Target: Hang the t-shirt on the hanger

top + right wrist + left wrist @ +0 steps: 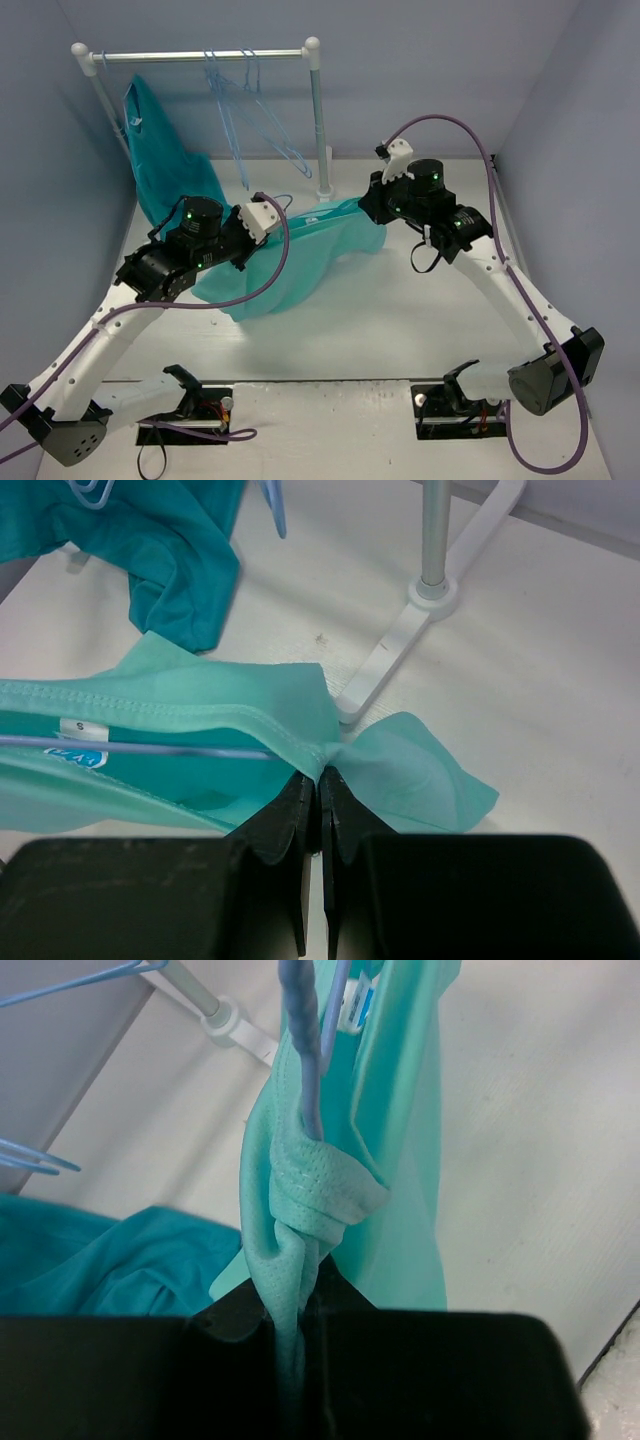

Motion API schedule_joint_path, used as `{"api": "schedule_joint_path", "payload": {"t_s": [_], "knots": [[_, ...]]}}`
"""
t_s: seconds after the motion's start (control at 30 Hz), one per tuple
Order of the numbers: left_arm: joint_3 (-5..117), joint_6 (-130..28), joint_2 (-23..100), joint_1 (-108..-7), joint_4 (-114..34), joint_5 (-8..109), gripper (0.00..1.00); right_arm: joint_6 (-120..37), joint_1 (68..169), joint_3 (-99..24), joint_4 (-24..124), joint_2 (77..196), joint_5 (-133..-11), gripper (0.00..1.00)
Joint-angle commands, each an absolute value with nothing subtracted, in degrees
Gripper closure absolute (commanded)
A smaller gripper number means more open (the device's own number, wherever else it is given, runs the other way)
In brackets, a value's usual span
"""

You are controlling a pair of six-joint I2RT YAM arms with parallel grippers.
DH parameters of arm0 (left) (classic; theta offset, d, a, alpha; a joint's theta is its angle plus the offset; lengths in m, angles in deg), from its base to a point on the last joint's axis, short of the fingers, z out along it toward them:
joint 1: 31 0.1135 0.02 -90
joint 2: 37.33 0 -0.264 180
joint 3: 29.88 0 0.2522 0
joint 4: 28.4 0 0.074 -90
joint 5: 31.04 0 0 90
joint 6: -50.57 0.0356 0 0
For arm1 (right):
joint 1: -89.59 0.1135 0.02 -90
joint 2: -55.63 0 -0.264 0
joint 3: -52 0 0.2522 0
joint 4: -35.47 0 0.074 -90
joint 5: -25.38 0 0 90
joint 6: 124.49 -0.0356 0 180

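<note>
One white tag point(72, 724) (reading "S") inside the t-shirt point(230, 690) neck.

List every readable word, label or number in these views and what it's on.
"S": on the small white size tag inside the neck of the t-shirt.
Blue-and-white label just below the hanger wire: printed, but too blurred to read.
Left wrist view: the label at the neck is also unreadable.
Top view: no readable text.
</note>
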State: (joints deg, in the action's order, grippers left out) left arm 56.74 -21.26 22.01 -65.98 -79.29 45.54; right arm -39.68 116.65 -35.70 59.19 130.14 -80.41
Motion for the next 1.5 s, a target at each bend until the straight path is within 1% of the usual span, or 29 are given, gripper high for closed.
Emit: {"api": "schedule_joint_path", "payload": {"t_s": [0.0,0.3,0.53,0.77,0.9,1.0,1.1,1.17,1.23,1.37,1.4,1.47], "knots": [[60.0,-24.5,22.2,-65.8,-72.7,40.1,1.0,-36.5,119.0,-38.6,57.3,130.8,-77.1,0.99],[54.6,-26.5,20.5,-65.9,-69.7,34.9,1.0,-30.9,124.8,-40.7,57.8,130.9,-75.5,0.98],[52.7,-23.9,17.4,-65.9,-73.8,36.7,1.0,-26.8,124.9,-41.9,60.0,128.4,-71.2,0.98],[54.7,-24.5,19.3,-65.8,-73.8,31.8,1.0,-24.7,126.0,-44.3,60.7,129.9,-80.8,0.97],[57.6,-24.5,21.5,-65.9,-73.3,30.8,1.0,-23.9,127.0,-45.2,60.8,130.6,-86.5,0.93],[58.2,-25.3,22.1,-65.8,-71.5,29.3,1.0,-23.9,127.8,-45.9,60.8,131.0,-88.8,0.92],[56.5,-26.6,21.5,-65.9,-68.6,31.1,1.0,-24.3,128.4,-45.3,60.9,131.1,-90.2,0.91],[52.4,-28.3,19.1,-65.8,-63.3,32.3,1.0,-24.6,128.5,-43.4,60.9,130.3,-90.6,0.9],[49.7,-29.4,16.7,-65.9,-59.8,32.7,1.0,-24.7,128.5,-41.6,60.9,129.5,-89.8,0.87],[45.8,-30.6,14.7,-65.8,-58.3,33.2,1.0,-24.7,128.4,-38.4,61.0,127.1,-86.7,0.72],[44.6,-31.1,14.0,-65.8,-57.6,33.6,1.0,-24.8,128.4,-38.1,61.1,126.5,-86.1,0.64],[42.4,-32.3,12.4,-65.8,-55.8,33.9,1.0,-24.9,128.4,-38.4,61.2,125.8,-85.5,0.52]]}}
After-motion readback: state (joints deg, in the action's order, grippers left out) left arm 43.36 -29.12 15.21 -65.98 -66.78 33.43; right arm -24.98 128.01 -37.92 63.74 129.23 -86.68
